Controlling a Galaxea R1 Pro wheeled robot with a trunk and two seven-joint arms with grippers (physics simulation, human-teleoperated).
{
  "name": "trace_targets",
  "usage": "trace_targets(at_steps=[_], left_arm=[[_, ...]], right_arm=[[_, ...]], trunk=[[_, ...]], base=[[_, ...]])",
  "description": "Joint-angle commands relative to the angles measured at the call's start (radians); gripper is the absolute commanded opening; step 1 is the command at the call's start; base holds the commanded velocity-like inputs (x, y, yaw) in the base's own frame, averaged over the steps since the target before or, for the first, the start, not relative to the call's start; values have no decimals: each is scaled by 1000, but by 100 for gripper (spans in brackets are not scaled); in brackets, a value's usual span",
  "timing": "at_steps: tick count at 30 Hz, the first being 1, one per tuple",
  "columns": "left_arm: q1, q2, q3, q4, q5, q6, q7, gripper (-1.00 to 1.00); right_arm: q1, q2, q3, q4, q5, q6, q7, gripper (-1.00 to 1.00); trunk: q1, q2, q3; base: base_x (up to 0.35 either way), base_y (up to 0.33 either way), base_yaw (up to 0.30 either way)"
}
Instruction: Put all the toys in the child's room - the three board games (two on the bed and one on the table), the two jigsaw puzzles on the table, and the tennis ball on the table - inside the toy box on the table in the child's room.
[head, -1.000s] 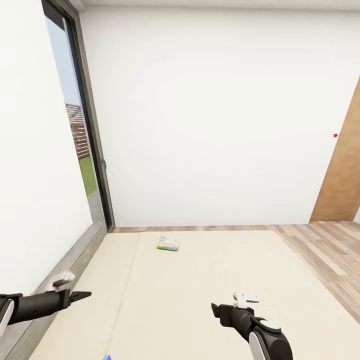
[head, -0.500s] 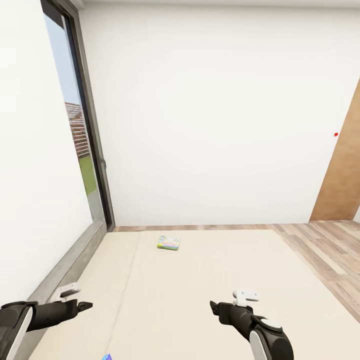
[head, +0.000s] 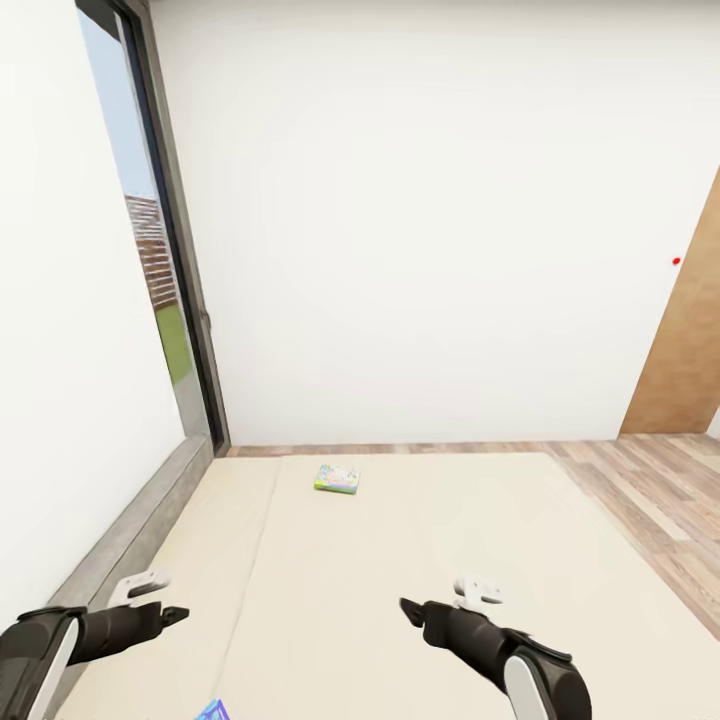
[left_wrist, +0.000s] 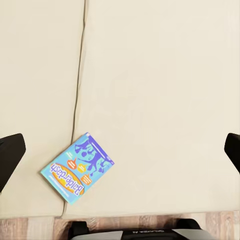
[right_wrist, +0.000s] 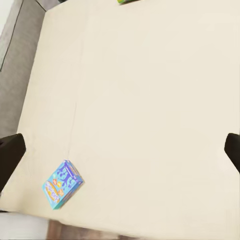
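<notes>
Beige bed (head: 420, 560) below you, two board games on it.
Blue cartoon-cover game (left_wrist: 77, 167) lies flat near its edge, green-edged game (head: 337, 479) far side; left tool (left_wrist: 120, 150) and right tool (right_wrist: 120, 150) both spread, holding nothing.

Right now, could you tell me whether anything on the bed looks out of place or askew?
Two board games lie loose on the bed: a blue board game askew near its edge, and a green board game near the far edge.
</notes>
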Motion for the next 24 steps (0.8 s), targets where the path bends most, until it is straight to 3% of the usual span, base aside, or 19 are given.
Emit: trace_targets(at_steps=[1,6,14,24], left_arm=[[0,-1,1,1,-2,5,-4,100],[0,-4,-1,4,-2,3,-3,100],[0,-14,-10,10,-2,-24,-2,100],[0,-22,-70,13,-3,-35,-1,100]], right_arm=[[0,-1,-3,-1,-7,8,25,100],[-1,-8,-24,-2,-46,18,130,100],[0,-21,-101,0,-67,25,286,100],[2,-26,-179,2,-73,30,477,100]], trunk=[[0,-1,-2],[0,-1,-10],[0,-1,-23],[0,-1,-39]], base=[[0,0,0],[0,0,0],[0,0,0],[0,0,0]])
